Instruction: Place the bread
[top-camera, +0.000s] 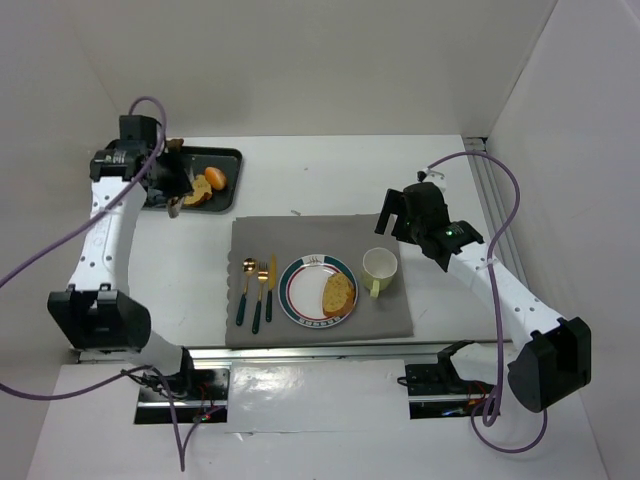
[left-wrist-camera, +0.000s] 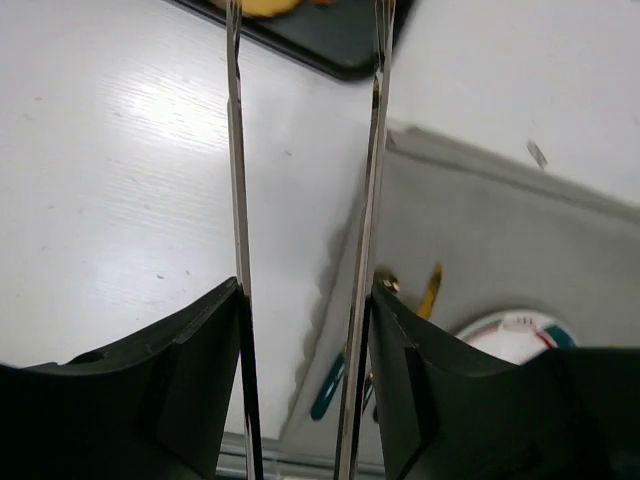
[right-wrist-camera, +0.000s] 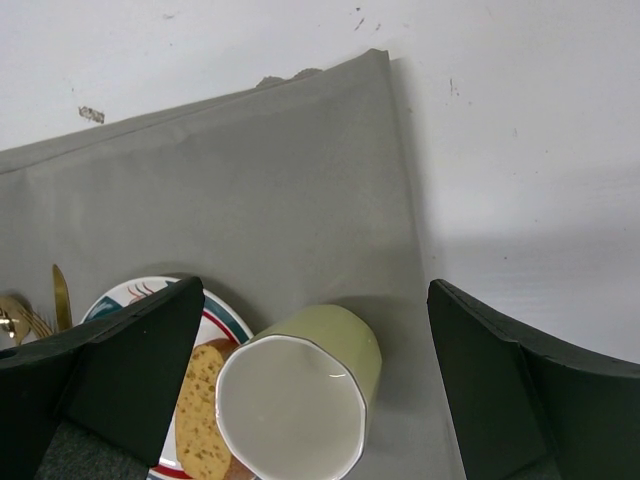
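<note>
A slice of seeded bread lies on the round patterned plate on the grey placemat; it also shows in the right wrist view. Another piece of bread lies on the black tray at the back left. My left gripper hovers at the tray's near edge, shut on metal tongs whose two blades stand apart with nothing between them. My right gripper is open and empty, above the mat behind the green mug.
An orange food item sits on the tray beside the bread. A gold spoon, fork and knife with teal handles lie left of the plate. The green mug stands right of the plate. White walls enclose the table.
</note>
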